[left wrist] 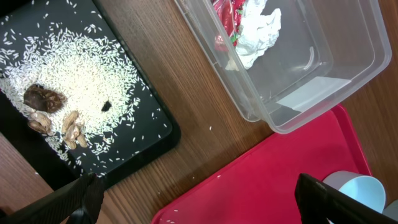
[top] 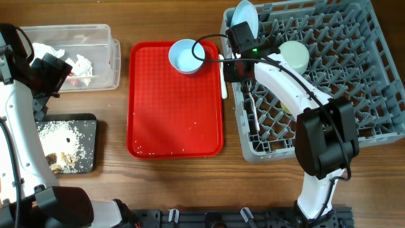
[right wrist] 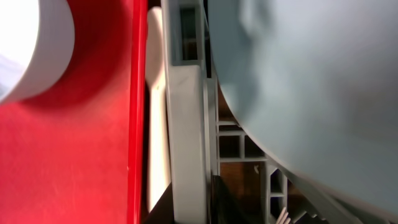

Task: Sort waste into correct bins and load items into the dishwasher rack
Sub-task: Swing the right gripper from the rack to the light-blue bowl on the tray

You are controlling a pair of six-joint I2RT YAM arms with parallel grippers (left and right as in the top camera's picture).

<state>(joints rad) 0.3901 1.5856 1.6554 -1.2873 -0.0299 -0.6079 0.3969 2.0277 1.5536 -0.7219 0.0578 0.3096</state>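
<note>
Right arm reaches over rack (top: 373, 82) edge; right gripper (top: 239, 31) at plate (top: 247, 12), closed; left gripper (left wrist: 199, 196) spread.

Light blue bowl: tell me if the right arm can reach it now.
Probably yes: the light blue bowl sits uncovered on the red tray, close beside the right gripper at the edge of the rack.

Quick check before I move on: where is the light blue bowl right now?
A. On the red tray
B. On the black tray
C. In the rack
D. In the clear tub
A: the overhead view shows the bowl upright at the far end of the red tray.
</note>
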